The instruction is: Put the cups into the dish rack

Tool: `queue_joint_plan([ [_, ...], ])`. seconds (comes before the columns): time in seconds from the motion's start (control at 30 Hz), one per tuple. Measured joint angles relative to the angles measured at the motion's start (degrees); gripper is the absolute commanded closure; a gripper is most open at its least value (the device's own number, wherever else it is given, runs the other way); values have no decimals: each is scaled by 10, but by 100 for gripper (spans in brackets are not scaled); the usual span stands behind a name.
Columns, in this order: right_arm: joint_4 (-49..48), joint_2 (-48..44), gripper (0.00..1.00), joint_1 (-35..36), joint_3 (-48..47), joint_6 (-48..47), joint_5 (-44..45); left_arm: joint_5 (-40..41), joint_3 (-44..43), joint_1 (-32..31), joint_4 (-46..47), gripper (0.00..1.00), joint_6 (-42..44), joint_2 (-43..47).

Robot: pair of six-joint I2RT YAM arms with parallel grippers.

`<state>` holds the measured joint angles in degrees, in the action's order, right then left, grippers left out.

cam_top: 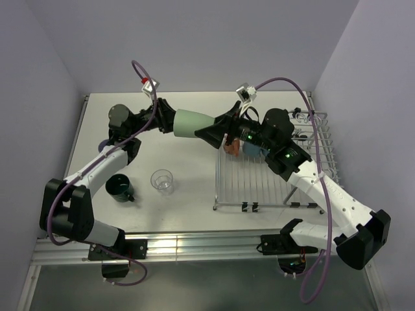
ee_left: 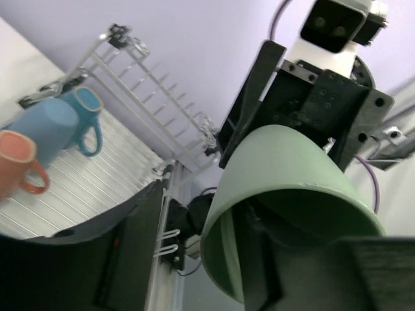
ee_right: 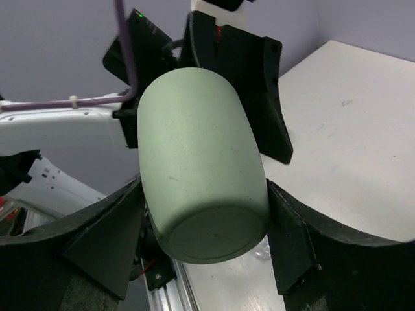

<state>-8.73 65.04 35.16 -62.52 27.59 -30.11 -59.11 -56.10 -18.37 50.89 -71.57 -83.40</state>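
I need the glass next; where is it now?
In the top view, the glass stands left of centre, between the dark green mug and the rack.

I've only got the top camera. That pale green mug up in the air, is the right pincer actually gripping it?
Observer: In the right wrist view the right pincer has its fingers pressed on both sides of the pale green mug, base toward that camera.
Operator: And the left pincer?
Observer: In the left wrist view one finger reaches into the mug's mouth; the other stands clear of the rim.
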Motion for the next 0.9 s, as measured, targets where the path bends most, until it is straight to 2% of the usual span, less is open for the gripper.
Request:
queue_joint_plan([
  [0.2,78,-32,100,1,-16,-14,60,56,-42,9,-153,42,93,44],
  [0.33,158,-35,100,1,-62,-34,114,100,-64,47,-228,40,124,82],
  [0.5,338,-5,100,2,-177,-70,248,179,-137,115,-407,40,187,104],
  [0.6,442,30,100,2,-240,-87,348,228,-200,129,-530,39,238,104],
  [0.73,545,60,100,2,-231,-100,453,259,-214,129,-616,39,283,117],
  [0.9,643,99,100,2,-206,-96,501,261,-201,129,-661,39,306,129],
])
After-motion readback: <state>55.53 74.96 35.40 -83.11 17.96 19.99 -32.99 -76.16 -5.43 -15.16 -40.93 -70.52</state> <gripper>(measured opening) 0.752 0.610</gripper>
